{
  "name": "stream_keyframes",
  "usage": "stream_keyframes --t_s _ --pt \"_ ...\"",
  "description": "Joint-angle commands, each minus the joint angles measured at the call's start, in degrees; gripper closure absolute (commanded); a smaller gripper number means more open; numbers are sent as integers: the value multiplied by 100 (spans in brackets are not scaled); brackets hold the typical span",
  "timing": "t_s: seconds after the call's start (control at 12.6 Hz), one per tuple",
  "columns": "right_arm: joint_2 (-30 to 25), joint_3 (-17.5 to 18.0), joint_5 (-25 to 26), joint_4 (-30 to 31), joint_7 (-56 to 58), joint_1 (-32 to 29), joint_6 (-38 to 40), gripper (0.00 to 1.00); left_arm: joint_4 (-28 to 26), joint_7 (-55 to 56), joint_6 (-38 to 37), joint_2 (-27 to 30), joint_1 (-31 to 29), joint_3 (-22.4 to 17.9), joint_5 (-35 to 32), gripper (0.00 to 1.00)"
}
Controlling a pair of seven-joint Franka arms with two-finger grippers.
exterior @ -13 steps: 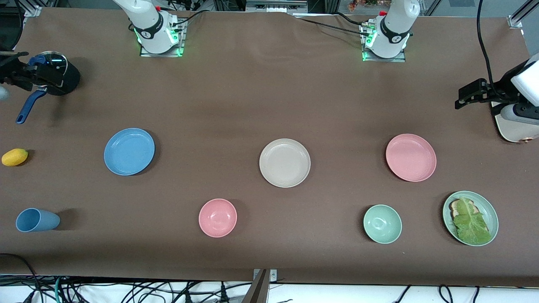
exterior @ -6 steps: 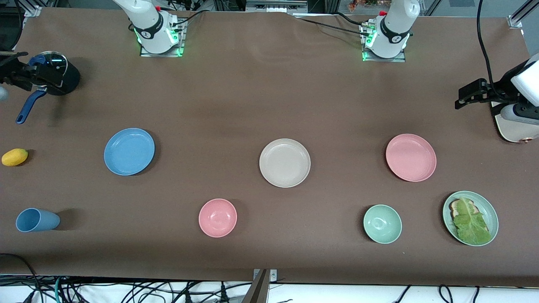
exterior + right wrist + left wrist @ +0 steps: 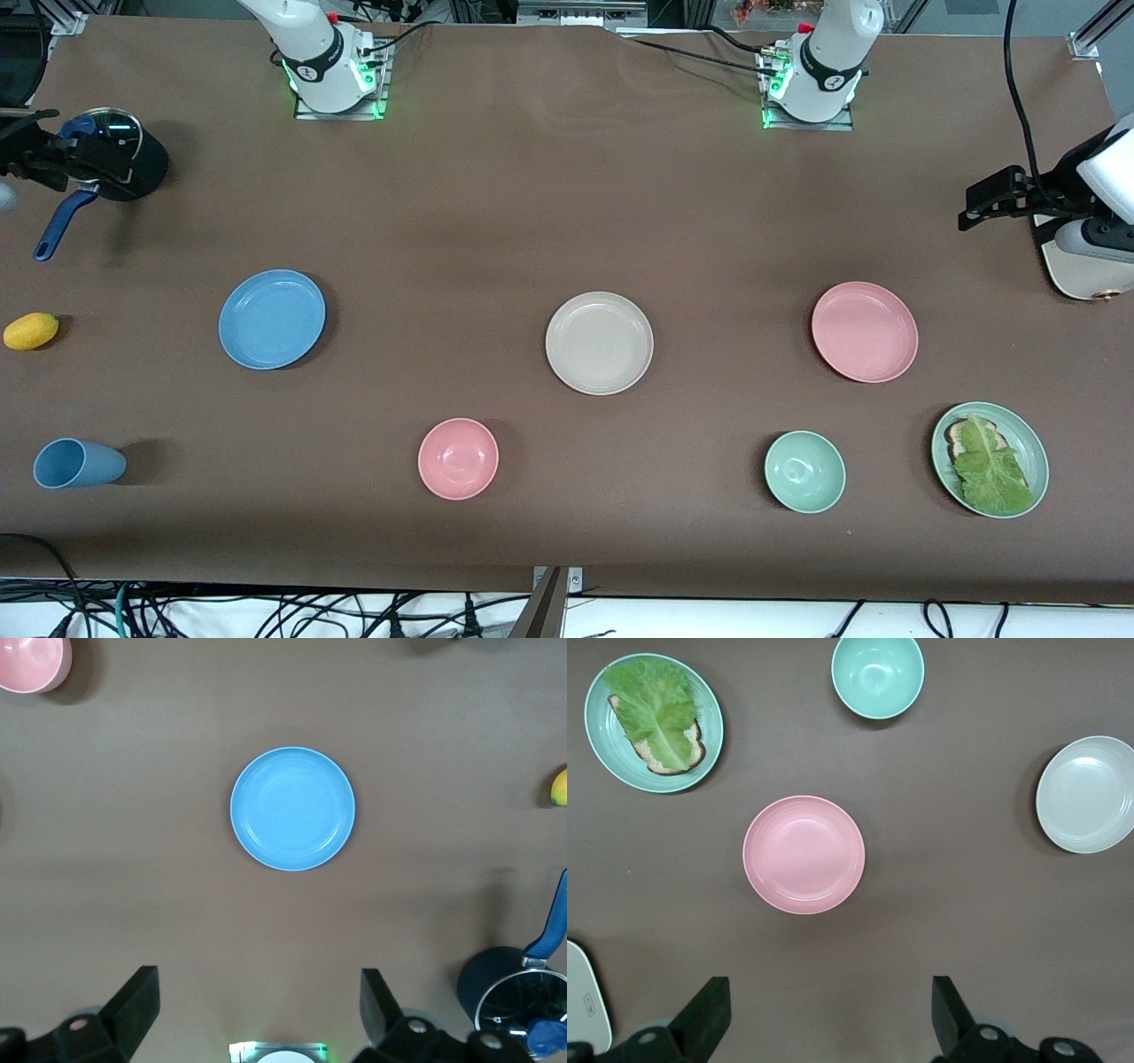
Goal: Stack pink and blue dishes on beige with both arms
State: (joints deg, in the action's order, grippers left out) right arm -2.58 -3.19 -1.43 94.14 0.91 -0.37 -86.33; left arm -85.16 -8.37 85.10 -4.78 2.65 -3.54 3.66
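Observation:
The beige plate point(image 3: 599, 343) lies mid-table. The blue plate point(image 3: 272, 319) sits toward the right arm's end and the pink plate point(image 3: 865, 331) toward the left arm's end, all three about equally far from the front camera. My left gripper point(image 3: 830, 992) hangs high over the table near the pink plate point(image 3: 803, 854), open and holding nothing. The beige plate point(image 3: 1087, 794) also shows in that wrist view. My right gripper point(image 3: 259, 983) hangs high between its base and the blue plate point(image 3: 292, 809), open and holding nothing.
Nearer the front camera stand a pink bowl point(image 3: 458, 458), a green bowl point(image 3: 804, 471), a green plate with bread and lettuce point(image 3: 1028, 434) and a blue cup point(image 3: 78, 463). A yellow fruit point(image 3: 31, 330) and a dark pot point(image 3: 146, 168) sit at the right arm's end.

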Motion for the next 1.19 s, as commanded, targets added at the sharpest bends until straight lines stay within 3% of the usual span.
stream_keyframes --t_s 0.0,0.24,0.87,1.11 --pt "21 2 -15 -71 93 -24 55 0 70 -60 -3 3 -54 2 47 0" --pt "21 -6 -24 -71 93 -24 63 0 70 -60 -3 -32 -45 -7 135 0" --pt "48 2 -33 -88 85 -24 46 0 87 -86 287 -1313 -123 -33 143 0" --pt "56 11 -33 -88 85 -24 37 0 79 -147 577 -1621 -685 -33 976 0"
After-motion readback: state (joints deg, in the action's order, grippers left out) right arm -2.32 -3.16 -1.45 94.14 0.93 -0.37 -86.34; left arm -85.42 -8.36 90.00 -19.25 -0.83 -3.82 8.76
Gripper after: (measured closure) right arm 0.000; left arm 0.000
